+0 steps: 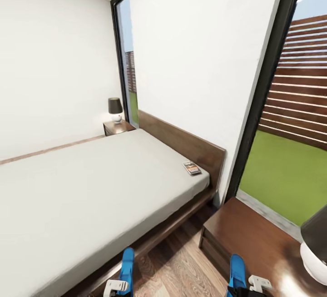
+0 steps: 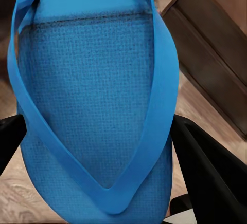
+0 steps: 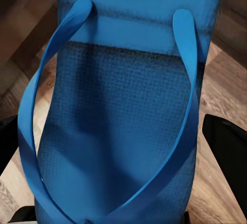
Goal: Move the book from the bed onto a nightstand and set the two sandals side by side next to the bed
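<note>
Sandals: one per arm. Left sandal (image 1: 127,267) sits in the left pincer (image 1: 116,285); right sandal (image 1: 236,273) sits in the right pincer (image 1: 253,284). Both hang low over the wood floor (image 1: 181,265), between the bed (image 1: 91,197) and the near nightstand (image 1: 254,242).

Handling (est.): thin foam sole, light, bends easily, textured top so low slip; not fragile. Best hold is across the sole edges near the toe end, clear of the straps. Avoid the strap alone, as it would swing.

Pincer state: in the left wrist view, dark fingers (image 2: 206,167) flank the sole (image 2: 92,111) on both sides and look closed against its edges. In the right wrist view a finger (image 3: 226,142) sits just beside the sole (image 3: 128,121); contact can't be confirmed there.

View differences: head view alone gives room layout, incl. the book (image 1: 192,168) lying on the mattress near the headboard, plus the far nightstand (image 1: 118,127) w/ lamp (image 1: 115,108). Wrist views give strap layout and sole texture.
</note>
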